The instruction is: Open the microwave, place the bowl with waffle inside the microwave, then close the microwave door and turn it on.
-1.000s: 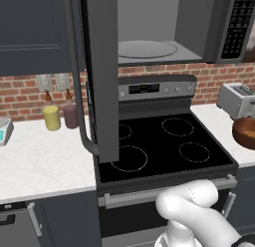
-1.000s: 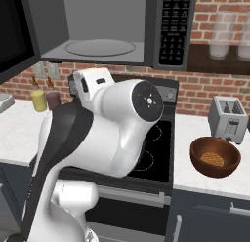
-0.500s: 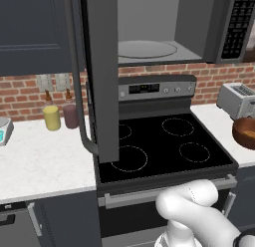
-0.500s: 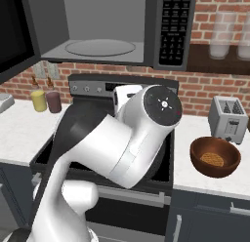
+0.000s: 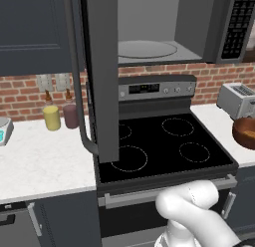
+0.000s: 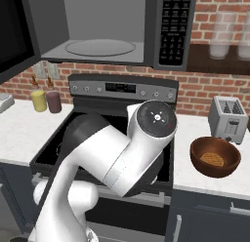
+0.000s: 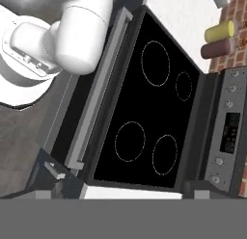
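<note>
The microwave [image 5: 164, 37] [image 6: 102, 36] hangs above the stove, its grey inside and round turntable [image 6: 100, 47] bare. The microwave door [image 5: 102, 76] [image 6: 17, 36] is swung wide open to the left, its bar handle [image 5: 74, 91] facing out. On the right counter sits the reddish-brown bowl [image 6: 215, 156] [image 5: 245, 131] with the waffle [image 6: 213, 160] in it. My arm [image 6: 156, 120] is folded over the stove's front, well left of the bowl. The hand looks down on the stove top, and nothing is held in its open jaws.
The black stove [image 5: 164, 141] [image 7: 154, 112] lies under the microwave. A silver toaster [image 6: 228, 119] [image 5: 238, 99] stands behind the bowl. A yellow and a maroon bottle [image 5: 51, 116] [image 6: 39, 100] stand on the left counter. The open door juts out over the stove's left side.
My arm has dropped lower over the stove top, shifting only a little to the right. Door, bowl and everything else stay where they were.
</note>
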Controlling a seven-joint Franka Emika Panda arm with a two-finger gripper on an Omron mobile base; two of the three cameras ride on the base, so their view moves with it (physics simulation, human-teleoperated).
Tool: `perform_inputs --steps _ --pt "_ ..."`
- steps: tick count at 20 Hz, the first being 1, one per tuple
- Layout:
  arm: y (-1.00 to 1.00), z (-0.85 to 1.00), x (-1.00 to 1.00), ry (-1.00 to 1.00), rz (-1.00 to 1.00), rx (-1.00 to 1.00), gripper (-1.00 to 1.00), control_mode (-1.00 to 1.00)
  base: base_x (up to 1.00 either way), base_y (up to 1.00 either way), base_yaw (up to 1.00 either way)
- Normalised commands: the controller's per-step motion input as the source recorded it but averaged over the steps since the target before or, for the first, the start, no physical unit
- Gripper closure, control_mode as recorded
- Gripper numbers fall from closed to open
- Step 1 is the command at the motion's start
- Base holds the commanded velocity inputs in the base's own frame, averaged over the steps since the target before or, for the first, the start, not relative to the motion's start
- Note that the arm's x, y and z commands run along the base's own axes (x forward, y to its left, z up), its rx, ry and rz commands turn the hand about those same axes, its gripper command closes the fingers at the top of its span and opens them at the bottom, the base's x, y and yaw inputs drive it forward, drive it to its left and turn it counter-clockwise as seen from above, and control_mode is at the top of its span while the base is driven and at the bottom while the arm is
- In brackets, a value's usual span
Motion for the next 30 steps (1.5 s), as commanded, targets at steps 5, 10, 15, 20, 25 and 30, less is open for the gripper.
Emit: perform_inputs --steps 5,10,15,20,25,30 --pt "-0.61 -0.21 0.09 0.01 -0.17 0.00 -1.00 -1.00 0.00 0.00 0.00" --pt "-0.47 -0.30 0.26 0.12 -0.17 0.00 -1.00 -1.00 0.00 0.00 0.00" --pt "-0.28 -0.49 0.23 0.20 -0.11 -0.04 -1.00 -1.00 0.00 0.00 0.00" --pt "-0.16 -0.53 0.02 0.28 0.00 -0.04 -1.00 -1.00 0.00 0.00 0.00" --pt "-0.23 -0.32 0.00 0.10 0.00 0.00 -1.00 -1.00 0.00 0.00 0.00" --pt "-0.24 -0.14 0.10 0.01 0.00 0.01 -1.00 -1.00 0.00 0.00 0.00"
